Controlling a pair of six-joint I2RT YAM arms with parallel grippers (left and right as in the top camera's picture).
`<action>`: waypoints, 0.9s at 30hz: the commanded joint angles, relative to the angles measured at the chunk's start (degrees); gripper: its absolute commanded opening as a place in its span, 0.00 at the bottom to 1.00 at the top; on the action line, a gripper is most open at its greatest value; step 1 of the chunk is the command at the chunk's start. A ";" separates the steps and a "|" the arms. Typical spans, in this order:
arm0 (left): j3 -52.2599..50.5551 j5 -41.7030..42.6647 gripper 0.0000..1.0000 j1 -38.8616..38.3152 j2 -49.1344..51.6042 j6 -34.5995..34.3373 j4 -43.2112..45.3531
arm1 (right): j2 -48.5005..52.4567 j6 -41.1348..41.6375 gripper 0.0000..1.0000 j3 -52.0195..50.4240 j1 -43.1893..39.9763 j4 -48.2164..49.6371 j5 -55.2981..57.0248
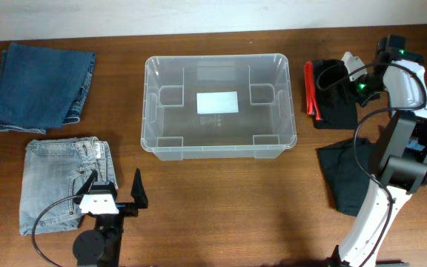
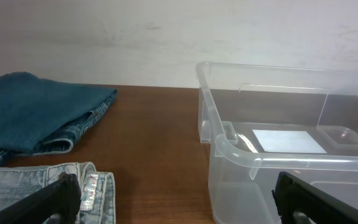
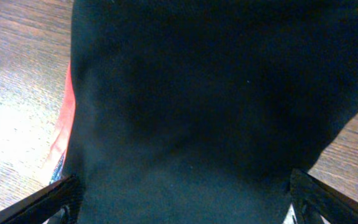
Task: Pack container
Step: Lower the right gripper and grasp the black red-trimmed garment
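With the container (image 1: 213, 154) empty at mid-table, the right gripper (image 3: 179, 199) hangs wide-jawed over the black garment (image 1: 332, 104) right of it, likely readying a pinch, while the left gripper (image 1: 116, 176), equally wide, idles left of it.

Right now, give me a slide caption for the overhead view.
Empty clear container centred; blue jeans and pale jeans by open left gripper, open right gripper over black garment.

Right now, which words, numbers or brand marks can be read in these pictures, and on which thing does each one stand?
None can be read.
White label on the container base: no print visible.
Small tag on the light jeans: too blurred to read.
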 commanded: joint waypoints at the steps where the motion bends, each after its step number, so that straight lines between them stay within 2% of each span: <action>1: -0.13 -0.15 0.99 0.24 -0.28 0.48 -0.44 | 1.44 -0.76 0.99 0.81 0.07 0.39 -0.57; 6: -0.13 -0.15 0.99 0.24 -0.28 0.48 -0.44 | 1.46 -0.42 0.99 0.81 0.07 1.33 0.52; 12: -0.13 -0.15 0.99 0.24 -0.28 0.48 -0.44 | 1.46 5.53 0.99 0.79 0.07 4.00 8.66; 27: -0.13 -0.15 0.99 0.24 -0.28 0.48 -0.44 | 4.02 5.31 0.99 -2.21 0.07 5.60 4.98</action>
